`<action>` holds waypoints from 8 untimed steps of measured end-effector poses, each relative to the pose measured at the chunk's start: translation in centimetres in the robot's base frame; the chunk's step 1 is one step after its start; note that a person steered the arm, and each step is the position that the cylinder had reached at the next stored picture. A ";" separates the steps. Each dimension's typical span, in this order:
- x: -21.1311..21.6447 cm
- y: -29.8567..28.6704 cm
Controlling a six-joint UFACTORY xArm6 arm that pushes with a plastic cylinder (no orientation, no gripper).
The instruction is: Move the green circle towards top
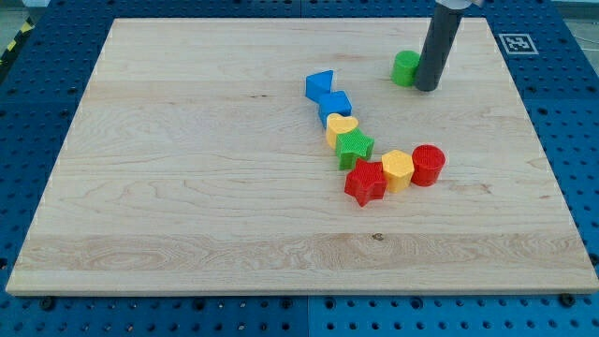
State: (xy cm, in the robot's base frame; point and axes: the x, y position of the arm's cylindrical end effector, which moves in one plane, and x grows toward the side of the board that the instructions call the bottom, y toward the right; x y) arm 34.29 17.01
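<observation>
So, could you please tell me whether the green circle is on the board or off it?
On the board: the green circle rests on the wooden board near its top edge, beside my tip.

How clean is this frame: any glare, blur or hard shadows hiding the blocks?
Camera view: even, soft light, no glare on the wooden board; only faint shadows under the blocks; the green circle and my tip beside it, on its right, look sharp; the rod's top is cropped.

Pale wood-grain surface [187, 168], green circle [404, 67], dark grey rod, two blue blocks [327, 94], yellow heart [341, 125], green star [355, 147], red star [365, 182], yellow hexagon [398, 169], red cylinder [428, 165]
</observation>
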 end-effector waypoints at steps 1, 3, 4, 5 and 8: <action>-0.3 0.0; -1.1 0.0; -1.5 0.0; -2.1 0.0; -3.1 -0.2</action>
State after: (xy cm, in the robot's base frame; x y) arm 31.17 16.81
